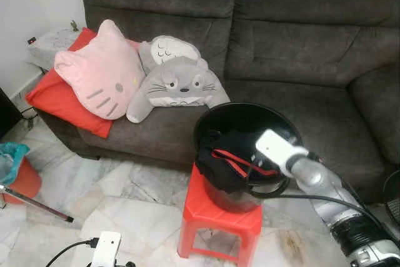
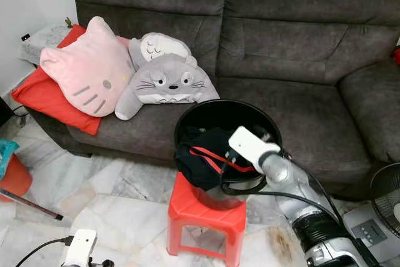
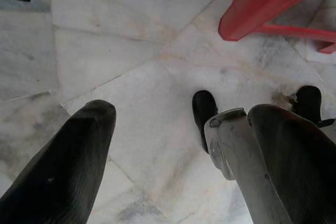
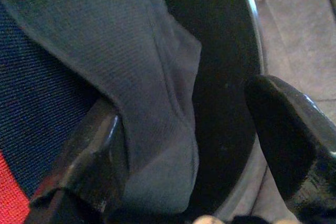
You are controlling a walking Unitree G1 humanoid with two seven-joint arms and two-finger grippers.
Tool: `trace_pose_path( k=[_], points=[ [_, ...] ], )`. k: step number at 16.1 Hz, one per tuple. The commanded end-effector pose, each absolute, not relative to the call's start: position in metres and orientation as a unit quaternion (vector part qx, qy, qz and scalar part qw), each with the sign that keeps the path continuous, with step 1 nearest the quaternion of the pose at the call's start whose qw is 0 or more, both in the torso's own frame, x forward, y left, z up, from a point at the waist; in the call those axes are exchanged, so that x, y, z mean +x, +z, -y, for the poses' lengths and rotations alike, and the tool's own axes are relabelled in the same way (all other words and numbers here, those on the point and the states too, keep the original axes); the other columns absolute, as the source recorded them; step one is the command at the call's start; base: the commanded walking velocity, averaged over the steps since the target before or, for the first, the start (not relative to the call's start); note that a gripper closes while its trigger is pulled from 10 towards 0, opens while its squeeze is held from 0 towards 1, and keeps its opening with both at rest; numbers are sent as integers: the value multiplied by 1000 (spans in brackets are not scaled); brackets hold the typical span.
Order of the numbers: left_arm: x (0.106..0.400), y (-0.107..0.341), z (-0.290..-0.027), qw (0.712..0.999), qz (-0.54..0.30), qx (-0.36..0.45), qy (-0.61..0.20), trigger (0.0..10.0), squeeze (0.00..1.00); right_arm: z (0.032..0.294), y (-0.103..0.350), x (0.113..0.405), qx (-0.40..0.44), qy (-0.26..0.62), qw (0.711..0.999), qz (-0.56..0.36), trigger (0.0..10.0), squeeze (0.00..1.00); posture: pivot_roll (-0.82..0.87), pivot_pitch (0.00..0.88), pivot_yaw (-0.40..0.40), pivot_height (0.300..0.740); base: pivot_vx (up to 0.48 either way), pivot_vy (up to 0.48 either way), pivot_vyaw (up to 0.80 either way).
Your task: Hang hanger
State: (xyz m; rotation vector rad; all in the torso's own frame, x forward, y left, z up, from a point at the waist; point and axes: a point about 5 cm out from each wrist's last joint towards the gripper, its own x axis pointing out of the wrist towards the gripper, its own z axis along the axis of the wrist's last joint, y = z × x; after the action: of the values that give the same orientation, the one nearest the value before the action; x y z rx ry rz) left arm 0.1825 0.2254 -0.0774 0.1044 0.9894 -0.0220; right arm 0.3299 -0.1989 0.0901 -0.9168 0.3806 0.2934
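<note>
A dark grey sofa (image 1: 281,48) fills the back of the scene, carrying a red cushion (image 1: 56,95), a pink cat-face pillow (image 1: 100,70) and a grey plush (image 1: 178,85), with a marble floor (image 1: 125,198) in front. On that floor stands a red stool (image 1: 215,220) bearing a black bucket (image 1: 247,117) with dark clothing (image 1: 225,161) draped over its rim; no hanger can be made out. The right gripper (image 4: 189,145) reaches into the bucket, fingers spread with a fold of the dark cloth between them, while the left gripper (image 3: 173,145) hangs open above the floor.

Soft even daylight; rt wrist blurry.
</note>
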Motion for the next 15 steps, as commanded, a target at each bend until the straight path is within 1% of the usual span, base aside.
trace_pose_path(
  k=[1, 2, 6, 11, 12, 13, 15],
  points=[
    [180, -78, -226, 876, -479, 59, -17, 10000, 0, 200, 92, 332, -433, 131, 873, -180, 10000, 0, 21, 0, 21, 732, 0, 0, 0],
    [180, -78, -227, 876, -479, 59, -17, 10000, 0, 200, 97, 335, -431, 121, 878, -167, 10000, 0, 18, 0, 23, 732, 0, 0, 0],
    [180, -78, -227, 876, -477, 61, -15, 10000, 0, 195, 108, 344, -434, 114, 885, -126, 10000, 0, 22, 0, 23, 732, 0, 0, 0],
    [181, -78, -227, 877, -477, 62, -15, 10000, 0, 189, 104, 347, -431, 130, 883, -136, 10000, 0, 23, 0, 22, 732, 0, 0, 0],
    [181, -78, -227, 877, -477, 61, -15, 10000, 0, 190, 101, 346, -430, 133, 881, -142, 2745, 0, 24, 0, 21, 732, 0, 0, 0],
    [181, -78, -227, 877, -477, 61, -15, 10000, 0, 190, 101, 347, -430, 133, 881, -142, 0, 0, 24, 0, 21, 732, 0, 0, 0],
    [180, -78, -227, 876, -478, 62, -15, 10000, 0, 189, 102, 348, -430, 133, 882, -139, 0, 0, 22, 0, 22, 732, 0, 0, 0]
  ],
)
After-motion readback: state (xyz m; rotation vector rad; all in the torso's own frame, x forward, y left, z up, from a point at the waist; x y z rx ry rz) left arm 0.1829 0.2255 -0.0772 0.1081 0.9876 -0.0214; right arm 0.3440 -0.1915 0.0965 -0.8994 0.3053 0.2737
